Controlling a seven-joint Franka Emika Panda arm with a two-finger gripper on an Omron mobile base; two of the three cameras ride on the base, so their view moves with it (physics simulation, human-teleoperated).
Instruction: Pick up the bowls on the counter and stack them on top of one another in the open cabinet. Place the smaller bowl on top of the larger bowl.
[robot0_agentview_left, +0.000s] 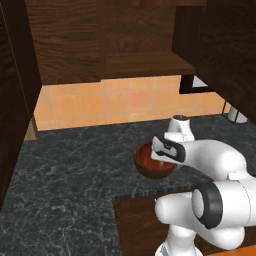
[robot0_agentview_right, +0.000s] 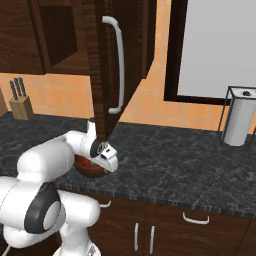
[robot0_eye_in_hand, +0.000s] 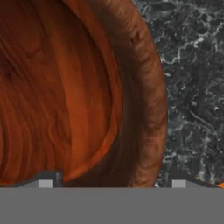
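The larger bowl (robot0_agentview_left: 146, 164) (robot0_agentview_right: 86, 169), wide and deep with a reddish wood-grain inside (robot0_eye_in_hand: 65, 87), stands on the black marbled counter (robot0_agentview_left: 70, 165) (robot0_eye_in_hand: 192, 87). My gripper (robot0_agentview_left: 163, 159) (robot0_agentview_right: 100, 165) (robot0_eye_in_hand: 111, 180) is open and reaches down over the bowl's right rim. One fingertip (robot0_eye_in_hand: 45, 180) is inside the bowl and the other sits outside it, with the rim between them. The open cabinet (robot0_agentview_left: 145, 62) with its bare shelf hangs above and behind the bowl. The smaller bowl is out of view.
The cabinet's open door (robot0_agentview_right: 117, 65) with a pale handle hangs just above my arm. A knife block (robot0_agentview_right: 21, 102) stands at the far left and a paper towel holder (robot0_agentview_right: 239, 117) at the right. A brown wooden panel (robot0_agentview_left: 135, 220) lies near the base.
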